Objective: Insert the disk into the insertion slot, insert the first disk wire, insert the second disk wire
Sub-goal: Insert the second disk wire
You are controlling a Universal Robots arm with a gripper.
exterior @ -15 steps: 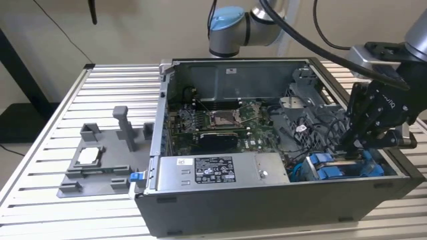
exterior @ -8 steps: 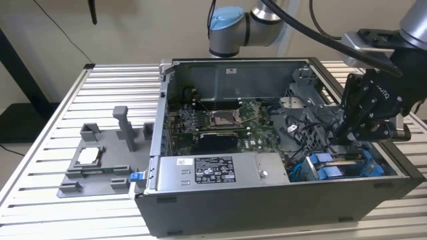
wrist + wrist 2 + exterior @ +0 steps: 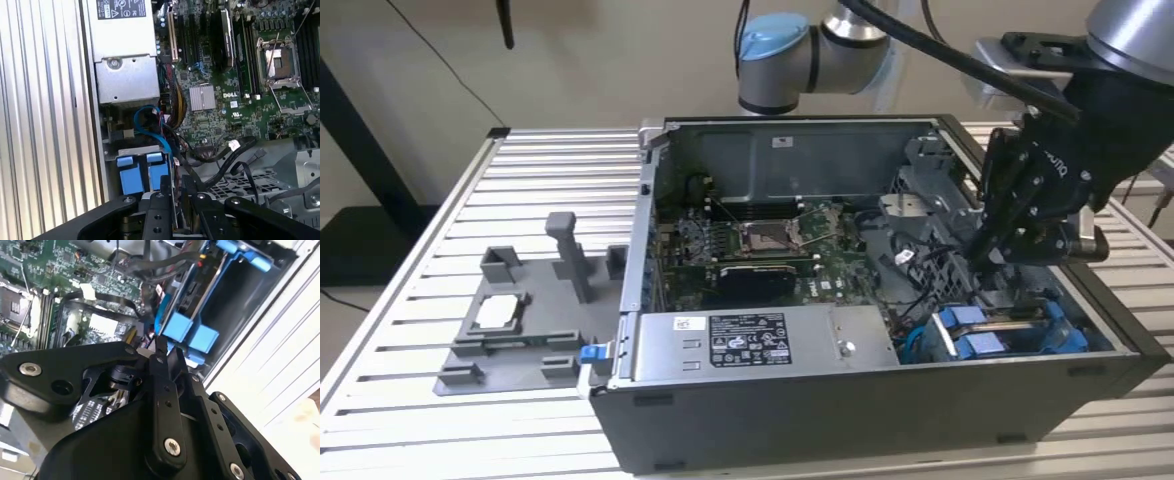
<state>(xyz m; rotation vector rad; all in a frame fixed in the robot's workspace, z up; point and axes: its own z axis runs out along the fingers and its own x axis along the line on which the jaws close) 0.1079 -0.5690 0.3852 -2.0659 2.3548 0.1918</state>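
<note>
The disk (image 3: pixel 1003 336), in its bright blue carrier, sits low in the insertion slot (image 3: pixel 1081 318) at the case corner on the exterior view's right. Its blue tabs show in both wrist views (image 3: pixel 192 334) (image 3: pixel 140 176). My gripper (image 3: pixel 983 272) hangs just above the disk, tips pointing down at it. In both wrist views the gripper (image 3: pixel 167 352) (image 3: pixel 177 189) is slightly open, with only a thin slit between the tips and nothing seen in it. A black wire with a loose connector (image 3: pixel 260 152) and a white-tipped wire (image 3: pixel 233 145) lie free beside the slot.
A grey labelled power-supply box (image 3: pixel 734 345) fills the case's near side, the motherboard (image 3: pixel 761 240) lies behind it. A perforated cage (image 3: pixel 240 184) stands next to the slot. A grey fixture (image 3: pixel 520 320) rests on the slatted table (image 3: pixel 400 400) at the exterior view's left.
</note>
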